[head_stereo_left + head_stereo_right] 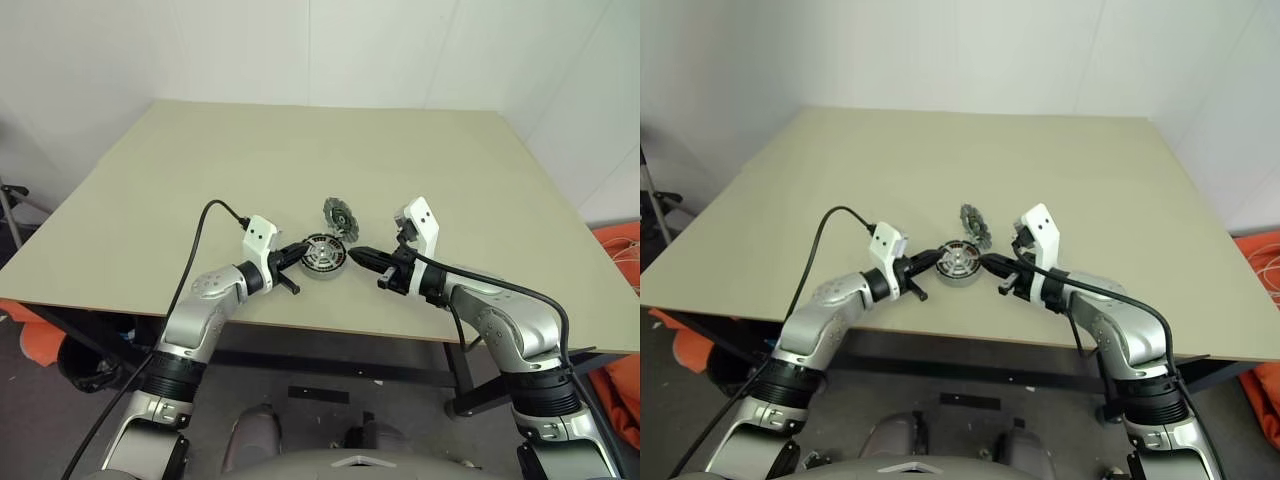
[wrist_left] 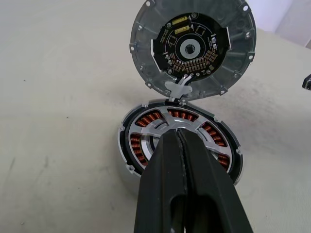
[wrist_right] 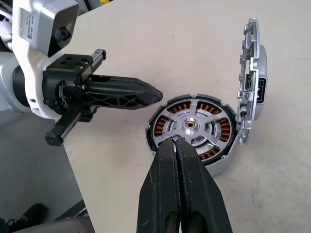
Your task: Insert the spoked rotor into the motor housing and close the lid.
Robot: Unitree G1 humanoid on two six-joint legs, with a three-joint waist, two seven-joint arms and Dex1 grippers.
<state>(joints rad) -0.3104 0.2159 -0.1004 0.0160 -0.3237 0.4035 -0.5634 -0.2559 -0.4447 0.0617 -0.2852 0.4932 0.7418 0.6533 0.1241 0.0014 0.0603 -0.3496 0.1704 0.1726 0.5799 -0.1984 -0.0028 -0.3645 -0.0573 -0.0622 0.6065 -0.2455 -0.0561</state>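
Both grippers have their fingers pressed together and hold nothing. The left gripper [image 3: 146, 94] points in from the left, the right gripper [image 3: 176, 143] from the right, tips at the rim of the motor housing [image 3: 192, 131], which sits near the table's [image 1: 300, 150] near edge between them. The spoked rotor [image 3: 189, 125] already lies seated inside, copper windings showing between its spokes. The lid [image 2: 192, 48] stands upright, hinged at the housing's far side, circuit board facing the robot. Closing it means tipping it toward the near edge; the right gripper looks closer.
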